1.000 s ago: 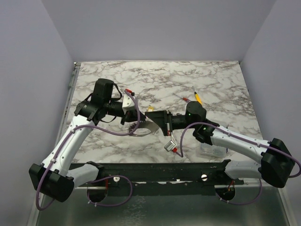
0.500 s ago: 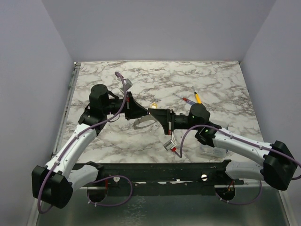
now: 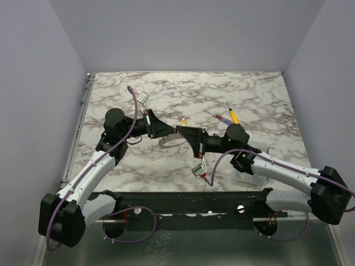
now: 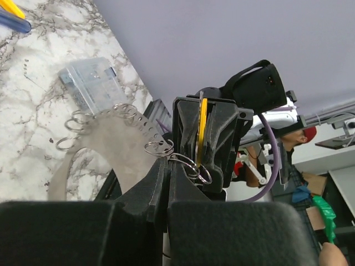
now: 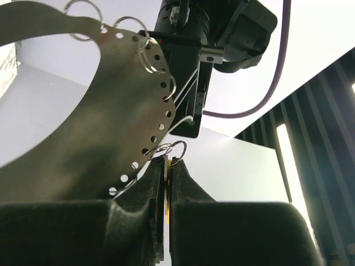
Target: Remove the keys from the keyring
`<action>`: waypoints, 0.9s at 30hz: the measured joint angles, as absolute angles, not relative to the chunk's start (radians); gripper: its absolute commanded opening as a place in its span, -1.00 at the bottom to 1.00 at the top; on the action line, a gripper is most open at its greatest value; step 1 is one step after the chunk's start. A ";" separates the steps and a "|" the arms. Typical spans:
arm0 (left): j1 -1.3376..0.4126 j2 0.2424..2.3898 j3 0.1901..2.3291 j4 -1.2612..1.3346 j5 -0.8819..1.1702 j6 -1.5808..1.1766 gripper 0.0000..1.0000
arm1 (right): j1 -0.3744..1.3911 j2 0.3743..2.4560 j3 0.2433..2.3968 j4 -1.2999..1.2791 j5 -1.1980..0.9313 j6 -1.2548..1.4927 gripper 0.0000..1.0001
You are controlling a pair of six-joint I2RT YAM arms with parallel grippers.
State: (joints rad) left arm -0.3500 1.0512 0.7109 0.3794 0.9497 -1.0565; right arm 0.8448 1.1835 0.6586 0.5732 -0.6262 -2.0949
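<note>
— Right gripper (image 5: 167,169) clamps the key (image 4: 203,126) flat; left gripper (image 4: 168,170), tip to tip with it, pinches the keyring (image 5: 83,111).
— Thin, springy, slippery metal, I reckon: hold the key's flat faces.

- The table (image 3: 266,100) was white marble with grey veining.
- The walls (image 3: 183,33) were a plain pale lavender-grey.
- Both arms had white links and black joints, each trailing a purple cable (image 3: 130,119).
- The left gripper (image 4: 168,163) and right gripper (image 5: 167,162) were matte black.
- The keyring (image 5: 94,111) was dull grey metal, its band edged with a row of small punched holes and shiny silver wire rings.
- The key (image 4: 203,130) between the right gripper's fingers was bright yellow.
- The box (image 4: 91,83), upper left of the left wrist view, was clear plastic with a greyish tint.
- One stick tool (image 3: 234,116), right of centre, had a yellow handle; the other (image 3: 222,118) was red and blue.
</note>
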 measured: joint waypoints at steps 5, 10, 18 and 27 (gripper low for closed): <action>-0.349 1.013 0.677 0.364 0.937 -1.116 -1.00 | 0.847 1.184 0.659 0.576 -0.588 -2.095 -0.99; -0.328 0.998 0.672 0.356 0.933 -1.156 -1.00 | 0.847 1.178 0.653 0.575 -0.561 -2.095 -0.99; -0.300 0.996 0.670 0.361 0.924 -1.216 -1.00 | 0.847 1.156 0.583 0.551 -0.564 -2.095 -0.99; -0.293 0.980 0.644 0.380 0.923 -1.180 -0.65 | 0.847 1.219 0.583 0.570 -0.562 -2.095 -0.99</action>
State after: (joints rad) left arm -0.2932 0.9798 0.6437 0.3798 0.9234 -1.1805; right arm 0.8471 1.2190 0.5831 0.5701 -0.5625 -2.0953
